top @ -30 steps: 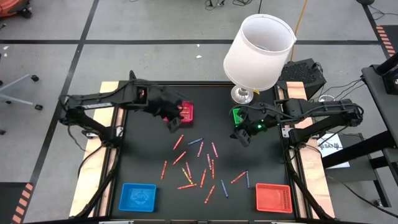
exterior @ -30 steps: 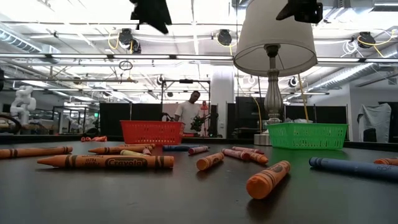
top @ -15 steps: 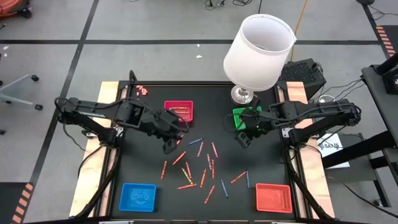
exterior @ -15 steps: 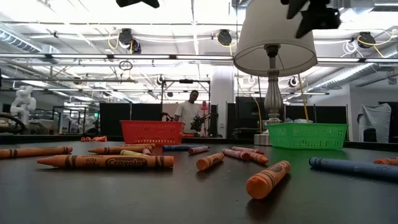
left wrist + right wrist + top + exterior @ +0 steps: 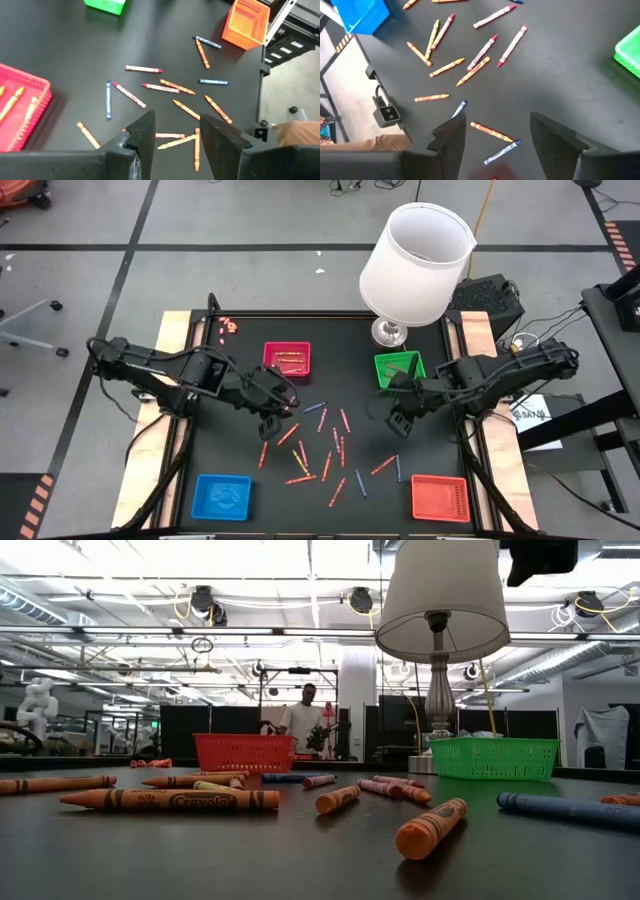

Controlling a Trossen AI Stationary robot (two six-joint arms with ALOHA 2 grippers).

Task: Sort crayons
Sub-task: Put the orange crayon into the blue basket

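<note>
Crayons (image 5: 325,450) scattered mid-worktop (image 5: 240,450), between both arms. Left tool (image 5: 270,420) empty, fingers parted, hovering just beside the cluster's left edge; nearest red crayon (image 5: 288,434) lies diagonal, just right of it. Right tool (image 5: 397,420) also parted, empty, farther from the pile. Left arm is nearer.

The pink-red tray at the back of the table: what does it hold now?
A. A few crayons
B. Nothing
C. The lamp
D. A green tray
A: in the high view the pink-red tray has a few crayons lying inside, and the left wrist view shows orange sticks in it too.
</note>
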